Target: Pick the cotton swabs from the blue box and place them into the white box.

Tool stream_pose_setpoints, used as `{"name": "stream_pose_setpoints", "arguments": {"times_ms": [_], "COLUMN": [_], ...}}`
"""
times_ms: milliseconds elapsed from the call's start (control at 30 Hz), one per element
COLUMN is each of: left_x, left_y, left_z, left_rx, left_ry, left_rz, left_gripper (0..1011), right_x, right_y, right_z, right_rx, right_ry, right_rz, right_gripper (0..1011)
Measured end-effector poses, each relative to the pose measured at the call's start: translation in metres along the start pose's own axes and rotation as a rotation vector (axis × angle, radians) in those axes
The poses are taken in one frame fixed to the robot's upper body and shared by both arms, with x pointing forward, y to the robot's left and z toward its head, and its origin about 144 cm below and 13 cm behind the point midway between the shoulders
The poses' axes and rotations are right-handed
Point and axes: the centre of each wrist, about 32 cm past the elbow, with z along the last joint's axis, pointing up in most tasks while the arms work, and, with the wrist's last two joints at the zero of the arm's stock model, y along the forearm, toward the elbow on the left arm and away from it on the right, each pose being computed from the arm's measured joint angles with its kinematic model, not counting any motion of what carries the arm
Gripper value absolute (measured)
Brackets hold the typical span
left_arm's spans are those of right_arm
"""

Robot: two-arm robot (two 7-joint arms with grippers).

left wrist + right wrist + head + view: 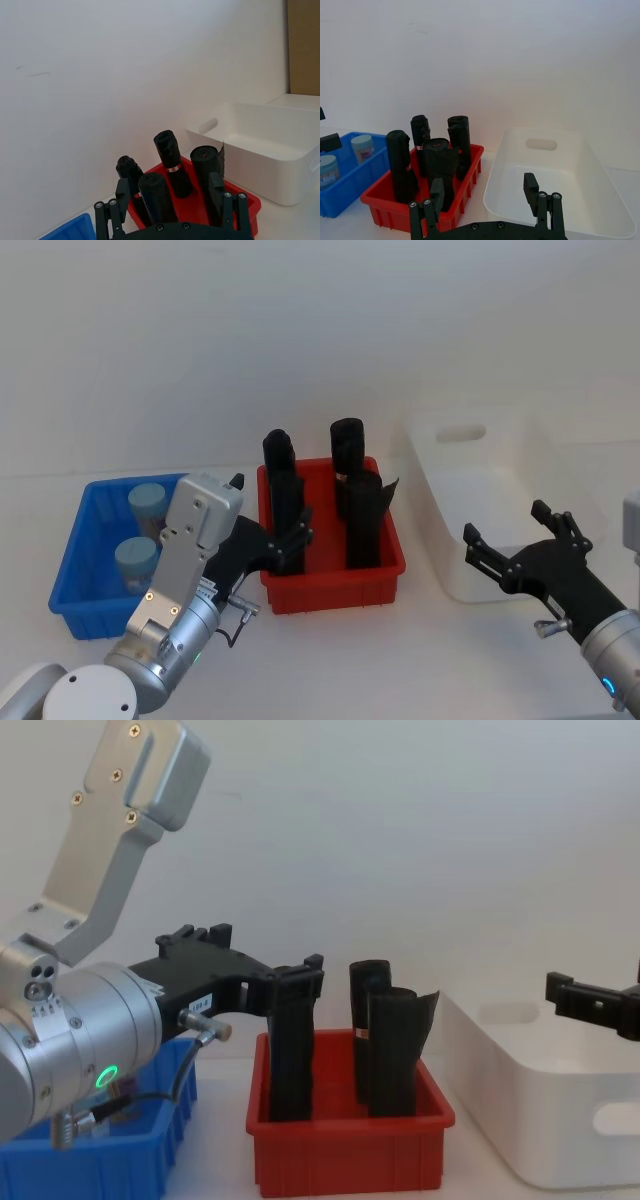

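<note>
Two cotton swabs jars with pale lids (149, 502) (135, 560) stand in the blue box (70, 558) at the left; the right wrist view shows them too (362, 145) (327, 170). My left gripper (297, 540) is open and holds nothing. It hovers to the right of the blue box, at the red bin's front left corner, and faces the black rolls (169, 200). The white box (448, 540) stands at the right. My right gripper (505, 522) hangs open and empty over its front part (484, 192).
Between the two boxes sits a red bin (330, 585) holding several tall black rolls (365, 520) that rise well above its rim. A white wall stands behind the table. Bare table lies in front of the bins.
</note>
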Motion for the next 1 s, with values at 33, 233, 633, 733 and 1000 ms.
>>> {"name": "stream_pose_setpoints", "arguments": {"times_ms": [33,233,633,733,1000], "left_x": [0.0000,0.0000,0.0000,0.0000,0.0000], "left_y": [0.0000,0.0000,0.0000,0.0000,0.0000], "left_z": [0.0000,0.0000,0.0000,0.0000,0.0000], "left_rx": [0.000,0.000,0.000,0.000,0.000], "left_ry": [0.000,0.000,0.000,0.000,0.000], "left_rz": [0.000,0.000,0.000,0.000,0.000], "left_gripper": [1004,1004,1004,1004,1004], "right_x": [0.0000,0.0000,0.0000,0.0000,0.0000], "right_y": [0.0000,0.0000,0.0000,0.0000,0.0000], "right_z": [0.0000,0.0000,0.0000,0.0000,0.0000], "right_rx": [0.000,0.000,0.000,0.000,0.000], "right_ry": [0.000,0.000,0.000,0.000,0.000], "right_rz": [0.000,0.000,0.000,0.000,0.000], "right_gripper": [1002,1002,1002,1001,1002]}}
